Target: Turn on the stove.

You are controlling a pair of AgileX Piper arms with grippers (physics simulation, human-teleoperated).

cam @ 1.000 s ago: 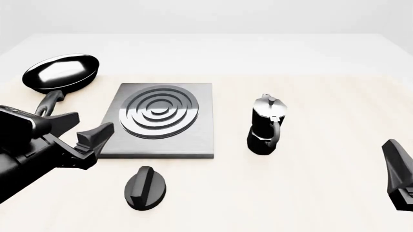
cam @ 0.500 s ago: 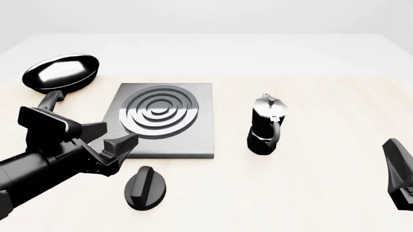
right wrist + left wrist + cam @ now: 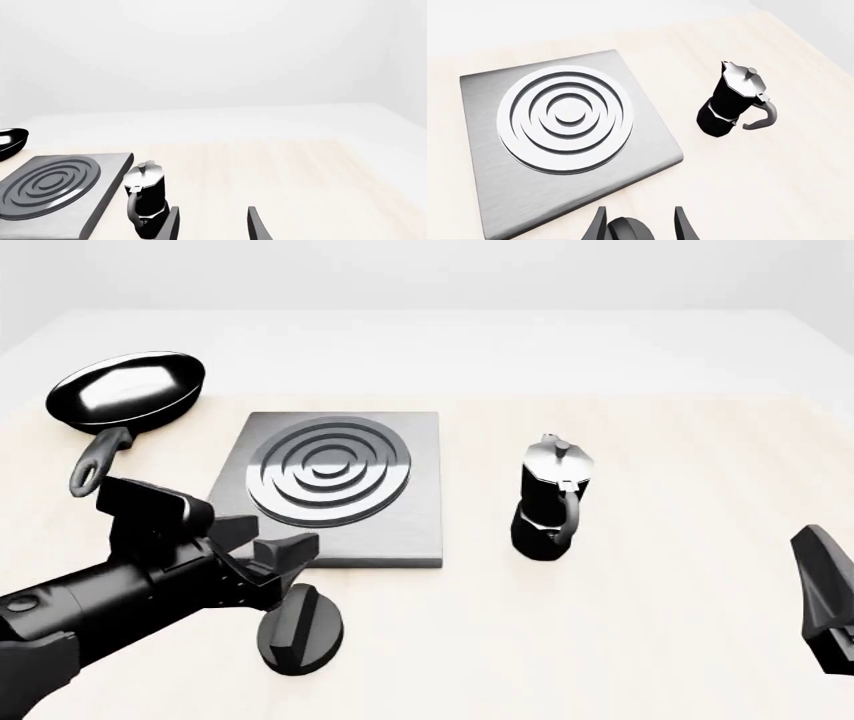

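Note:
The stove [image 3: 407, 525] is a flat grey slab with a round ringed burner [image 3: 331, 476] at centre-left of the table. It also shows in the left wrist view [image 3: 647, 150] and the right wrist view [image 3: 110, 192]. The black ridged knob [image 3: 300, 628] lies on the table just in front of the stove. My left gripper [image 3: 284, 533] is open and empty, hovering just above and behind the knob. In the left wrist view the knob's top [image 3: 627, 231] shows between the fingers [image 3: 598, 227]. My right gripper [image 3: 212, 226] is open and empty, low at the right edge [image 3: 821, 590].
A black and silver moka pot [image 3: 551, 500] stands right of the stove, and shows in the right wrist view [image 3: 147, 200]. A black frying pan [image 3: 127, 390] lies at the back left, its handle [image 3: 96, 462] pointing toward my left arm.
My left arm has moved right and forward from the left edge, bringing its open gripper from beside the stove's front left corner to just over the knob. The right arm has not moved.

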